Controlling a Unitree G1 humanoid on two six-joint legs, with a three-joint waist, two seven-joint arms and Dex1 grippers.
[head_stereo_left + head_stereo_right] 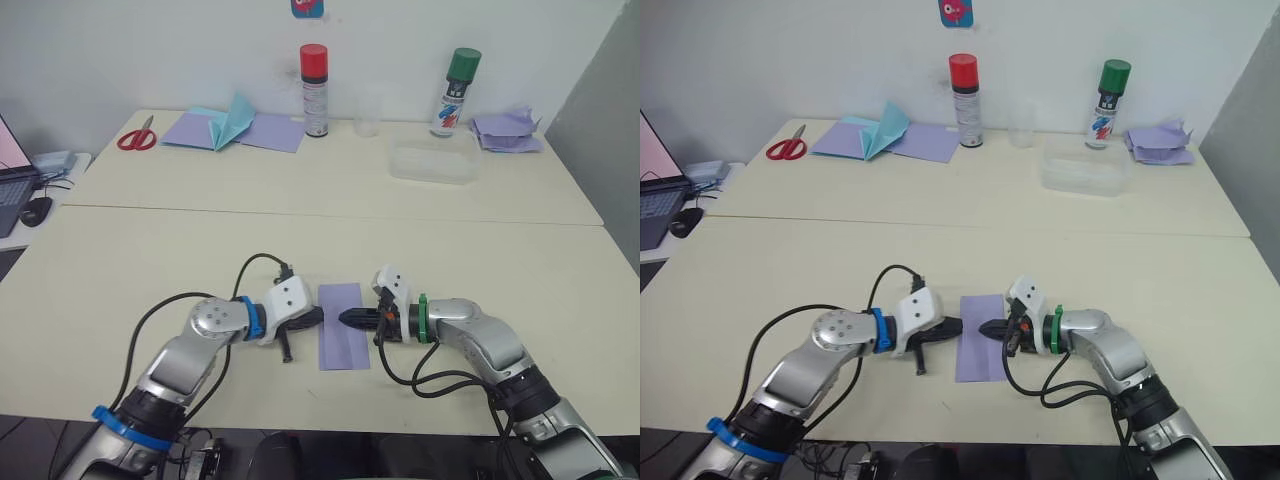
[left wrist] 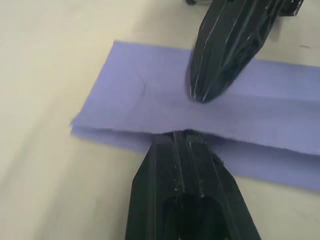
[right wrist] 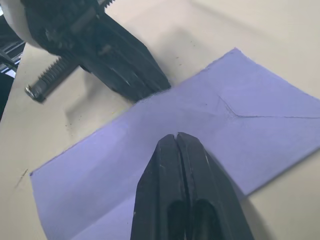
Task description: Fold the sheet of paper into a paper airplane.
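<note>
So I'm at a cream table, really two pushed together with a seam running across, up against a white wall. Along the far edge there's red scissors, some purple sheets with a teal peaked piece, a red-capped spray can, a green-capped spray can, a clear plastic tray and a wrinkly heap of purple papers. A laptop and mouse sit off on a side desk to my left. The sheet of paper is on the near part of the table, folded into a narrow lavender strip with a faint crease near one end, right between my two arms. My left gripper has its fingers pressed together, tip touching the strip's left long edge. My right gripper is likewise pinched closed, with its tip resting on top of the paper, not holding anything.
</note>
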